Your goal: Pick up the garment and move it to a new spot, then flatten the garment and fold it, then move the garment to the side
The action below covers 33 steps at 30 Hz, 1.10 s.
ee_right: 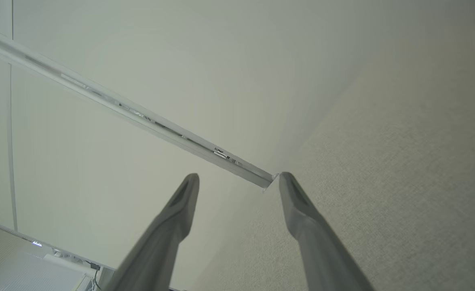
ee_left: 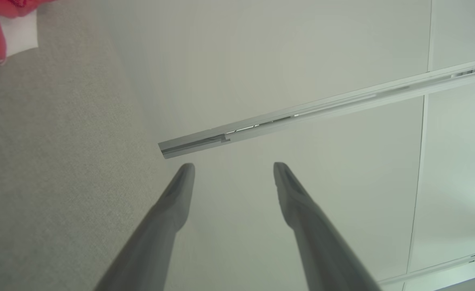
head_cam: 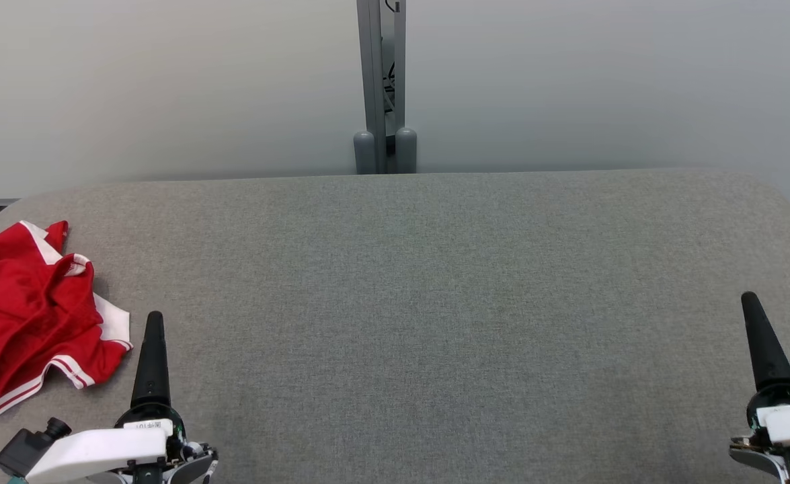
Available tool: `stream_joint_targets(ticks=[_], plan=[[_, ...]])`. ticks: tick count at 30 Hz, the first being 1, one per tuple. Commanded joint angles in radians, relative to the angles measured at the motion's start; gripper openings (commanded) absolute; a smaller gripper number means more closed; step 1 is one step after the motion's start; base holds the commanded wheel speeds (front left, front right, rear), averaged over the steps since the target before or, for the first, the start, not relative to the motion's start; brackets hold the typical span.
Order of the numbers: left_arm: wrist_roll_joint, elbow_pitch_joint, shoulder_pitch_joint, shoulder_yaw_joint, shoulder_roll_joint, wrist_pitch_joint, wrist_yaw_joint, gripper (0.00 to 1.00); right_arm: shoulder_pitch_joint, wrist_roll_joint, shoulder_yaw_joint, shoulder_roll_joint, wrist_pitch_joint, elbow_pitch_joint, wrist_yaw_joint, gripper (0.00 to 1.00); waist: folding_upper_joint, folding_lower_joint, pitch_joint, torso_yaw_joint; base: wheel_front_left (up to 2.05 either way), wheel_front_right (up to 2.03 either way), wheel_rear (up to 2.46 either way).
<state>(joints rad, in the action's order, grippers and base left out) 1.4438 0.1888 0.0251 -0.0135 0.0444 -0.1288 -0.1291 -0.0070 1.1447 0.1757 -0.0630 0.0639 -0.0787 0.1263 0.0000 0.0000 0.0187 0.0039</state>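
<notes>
My left gripper point(ee_left: 233, 167) and right gripper point(ee_right: 239, 178) gape empty; the red garment point(head_cam: 25, 316) looks light and limp, so I'd pinch a raised fold.

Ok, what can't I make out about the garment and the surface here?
The garment, head view: the picture's left edge cuts it off, so its full extent is unknown.
Its type and which side faces up: crumpled folds hide them.
Left wrist view: the top left corner crops the garment to a scrap.
The grey surface, head view: its near edge lies below the bottom edge.
</notes>
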Motion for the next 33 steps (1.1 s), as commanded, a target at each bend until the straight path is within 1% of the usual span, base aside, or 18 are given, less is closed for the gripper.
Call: stream_joint_targets(ticks=[1,3,4,8,14,18,20,25,30,33], plan=[[-0.035,-0.031,0.023,0.015,0.003,-0.008,-0.001,1.0,-0.035,-0.073,-0.029,-0.018,-0.019,0.042,0.004,1.0,0.0,0.0,0.001,0.0,0.0,0.0,0.0],[-0.063,-0.043,0.023,0.023,0.003,-0.013,-0.001,1.0,-0.045,-0.115,-0.047,-0.017,-0.029,0.065,0.004,1.0,0.0,0.0,0.002,0.001,0.0,0.0,0.0],[-0.147,-0.081,0.03,0.08,0.004,-0.028,-0.001,1.0,-0.068,-0.288,-0.091,-0.021,-0.068,0.156,0.004,1.0,0.0,0.0,0.007,0.004,0.0,0.0,0.0],[-0.238,-0.111,0.033,0.121,0.004,-0.036,0.008,1.0,-0.069,-0.392,-0.124,-0.037,-0.086,0.173,0.005,1.0,0.0,0.0,0.012,0.005,0.0,0.0,0.0],[-0.362,-0.195,0.029,0.116,0.004,-0.046,0.069,1.0,-0.071,-0.515,-0.153,-0.044,-0.113,0.196,0.005,1.0,0.0,0.0,0.017,0.006,0.0,0.0,0.0],[-0.445,-0.253,0.017,0.086,0.005,-0.053,0.113,1.0,-0.066,-0.586,-0.168,-0.047,-0.129,0.199,0.005,1.0,0.0,0.0,0.018,0.006,0.0,0.0,0.0],[-0.506,-0.28,0.008,0.055,0.005,-0.056,0.138,1.0,-0.065,-0.616,-0.177,-0.048,-0.137,0.2,0.005,1.0,0.0,0.0,0.019,0.006,0.0,0.0,0.0],[-0.651,-0.328,-0.008,-0.035,0.005,-0.065,0.216,1.0,-0.066,-0.689,-0.195,-0.05,-0.157,0.202,0.005,1.0,0.0,0.0,0.018,0.006,0.0,0.0,0.0],[-0.795,-0.338,-0.011,-0.116,0.005,-0.073,0.287,1.0,-0.055,-0.726,-0.18,-0.026,-0.176,0.184,0.005,1.0,0.0,0.0,0.018,0.006,0.0,0.0,0.0],[-0.88,-0.321,-0.014,-0.162,0.005,-0.077,0.323,1.0,-0.058,-0.753,-0.192,-0.031,-0.187,0.184,0.006,1.0,0.0,0.0,0.02,0.007,0.0,0.0,0.0]])
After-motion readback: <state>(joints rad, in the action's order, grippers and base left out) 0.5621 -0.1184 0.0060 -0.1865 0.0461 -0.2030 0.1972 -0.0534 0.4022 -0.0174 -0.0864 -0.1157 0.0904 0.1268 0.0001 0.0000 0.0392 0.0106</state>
